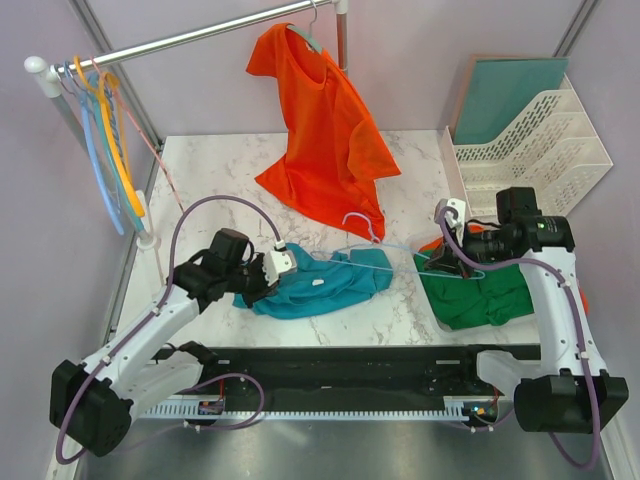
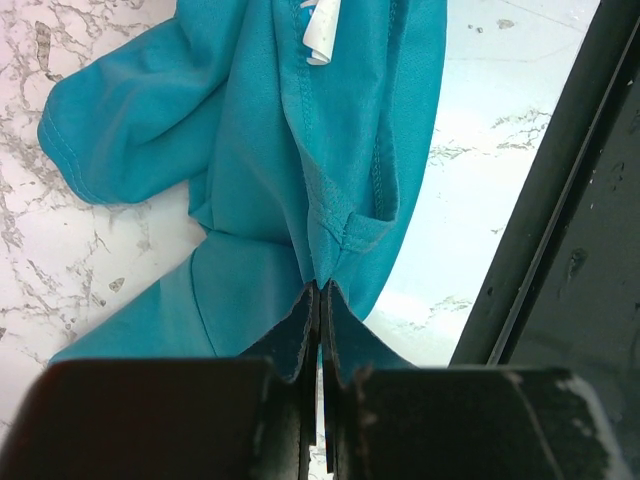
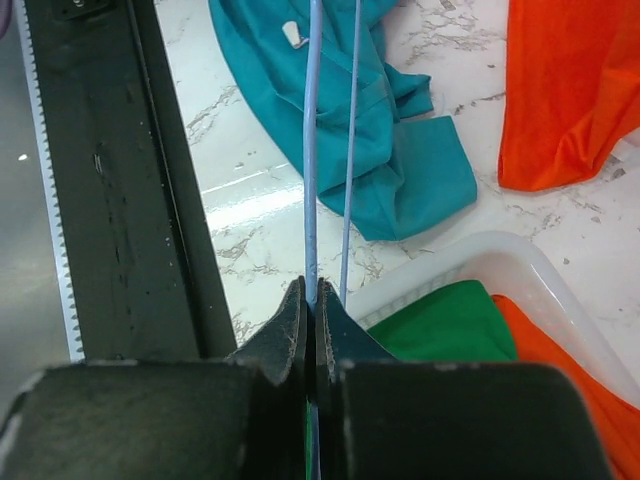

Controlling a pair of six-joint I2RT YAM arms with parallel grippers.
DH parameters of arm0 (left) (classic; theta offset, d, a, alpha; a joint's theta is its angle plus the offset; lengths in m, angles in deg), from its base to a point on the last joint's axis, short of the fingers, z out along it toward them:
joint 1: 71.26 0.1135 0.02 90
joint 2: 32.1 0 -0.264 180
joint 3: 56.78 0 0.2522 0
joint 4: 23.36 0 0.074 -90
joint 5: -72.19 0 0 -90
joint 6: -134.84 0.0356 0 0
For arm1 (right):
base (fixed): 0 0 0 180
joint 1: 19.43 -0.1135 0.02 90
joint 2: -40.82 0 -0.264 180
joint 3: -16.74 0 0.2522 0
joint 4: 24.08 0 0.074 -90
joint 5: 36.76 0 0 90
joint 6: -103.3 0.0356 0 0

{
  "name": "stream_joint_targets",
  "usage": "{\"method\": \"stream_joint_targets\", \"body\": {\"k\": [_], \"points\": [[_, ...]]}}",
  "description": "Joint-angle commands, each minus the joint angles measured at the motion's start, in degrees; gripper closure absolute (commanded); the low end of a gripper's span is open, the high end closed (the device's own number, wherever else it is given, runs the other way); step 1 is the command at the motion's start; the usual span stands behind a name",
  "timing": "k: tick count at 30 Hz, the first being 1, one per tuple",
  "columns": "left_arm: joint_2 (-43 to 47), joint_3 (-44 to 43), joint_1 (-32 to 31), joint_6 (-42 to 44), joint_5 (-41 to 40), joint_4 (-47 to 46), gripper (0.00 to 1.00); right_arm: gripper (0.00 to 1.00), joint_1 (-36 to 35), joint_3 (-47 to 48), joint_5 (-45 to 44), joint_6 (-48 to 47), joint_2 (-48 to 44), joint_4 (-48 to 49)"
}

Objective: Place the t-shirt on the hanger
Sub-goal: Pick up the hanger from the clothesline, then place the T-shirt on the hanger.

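The teal-blue t-shirt (image 1: pixel 325 283) lies crumpled on the marble table in front of the arms. My left gripper (image 1: pixel 272 270) is shut on a fold of its cloth at its left end; the left wrist view shows the t-shirt (image 2: pixel 300 150) pinched between the jaws, a white label near the top. The pale-blue hanger (image 1: pixel 400 252) stretches from the t-shirt to my right gripper (image 1: pixel 447 262), which is shut on its end. In the right wrist view the hanger (image 3: pixel 309 180) runs straight out from the closed jaws over the t-shirt (image 3: pixel 400 170).
An orange t-shirt (image 1: pixel 325 130) hangs from the rail (image 1: pixel 190 40) at the back, down to the table. Several coloured hangers (image 1: pixel 105 140) hang at the rail's left end. A dark green garment (image 1: pixel 480 295) lies under my right gripper. A white basket (image 1: pixel 530 150) stands back right.
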Motion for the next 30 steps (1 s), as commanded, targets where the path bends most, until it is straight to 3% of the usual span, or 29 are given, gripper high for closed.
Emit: {"method": "stream_joint_targets", "body": {"k": [1, 9, 30], "points": [[0.6, -1.6, 0.0, -2.1, 1.6, 0.0, 0.98, 1.00, -2.6, 3.5, 5.7, -5.3, -1.9, -9.1], [-0.9, -3.0, 0.8, -3.0, 2.4, -0.1, 0.98, 1.00, -11.7, 0.0, 1.8, -3.5, -7.7, -9.2], [-0.8, -7.0, 0.9, -0.5, 4.7, 2.9, 0.98, 1.00, -12.0, -3.0, 3.5, -8.4, -1.6, -9.1]]}}
